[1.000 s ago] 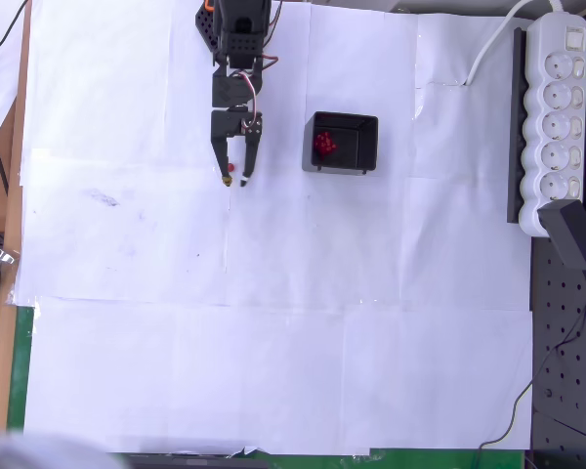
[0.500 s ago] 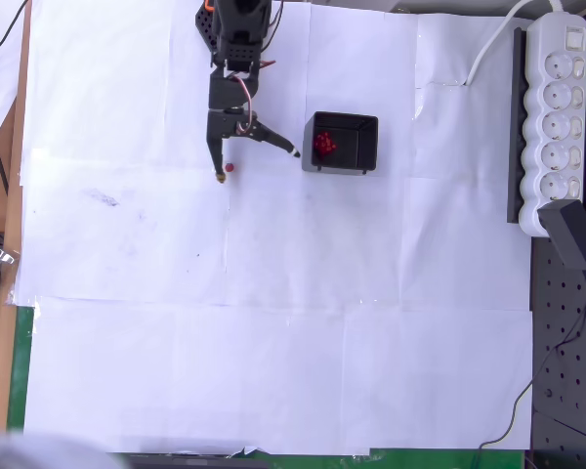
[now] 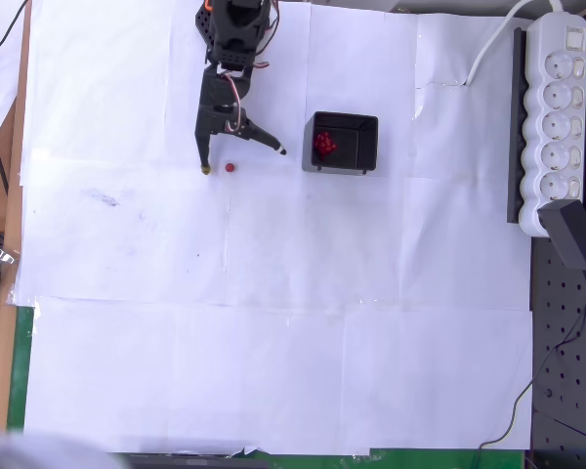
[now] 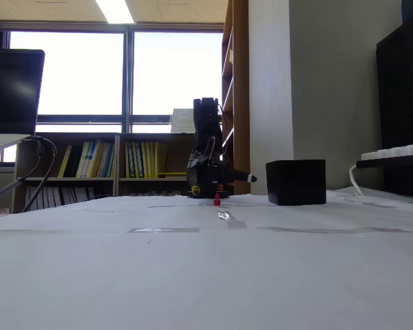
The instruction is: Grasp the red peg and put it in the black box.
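Your pincer (image 3: 242, 159) stands wide open and holds nothing: in the overhead view one finger points straight down the picture and ends at a small yellowish tip, while the other splays out toward the right and ends at a pale tip close to the black box (image 3: 341, 143). The red peg (image 3: 230, 167) lies on the white paper of the worktop (image 3: 273, 322), inside the spread of the two fingers but much nearer the straight one, just to the right of its tip and apart from it; you cannot tell from above whether the tip touches the paper. The peg is well to the left of the box, with bare paper between them. The box sits upright on the paper to the right of the arm, and a clump of red pieces (image 3: 323, 145) rests inside it near the left side. In the fixed view, low over the worktop (image 4: 193, 275), the pincer (image 4: 220, 180) hangs close above the surface, the red peg (image 4: 217, 201) shows as a small red spot right below it on the paper, and the black box (image 4: 296, 182) stands off to the right. A white power strip (image 3: 555, 117) lies along the right edge of the overhead view.
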Controlling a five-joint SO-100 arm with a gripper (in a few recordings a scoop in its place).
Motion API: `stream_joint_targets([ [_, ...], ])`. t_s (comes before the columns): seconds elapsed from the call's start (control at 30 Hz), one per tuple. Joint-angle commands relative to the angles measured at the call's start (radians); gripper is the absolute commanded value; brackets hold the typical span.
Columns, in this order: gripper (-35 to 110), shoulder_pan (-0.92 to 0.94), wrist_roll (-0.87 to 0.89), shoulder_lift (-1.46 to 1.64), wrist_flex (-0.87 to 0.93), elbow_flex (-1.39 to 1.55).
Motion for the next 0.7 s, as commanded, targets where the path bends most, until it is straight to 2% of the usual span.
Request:
stream_joint_targets([
  [0.0,68,0.005,-0.011,0.018,-0.002,-0.087],
  [0.67,67,-0.048,-0.021,0.124,-0.054,-0.067],
])
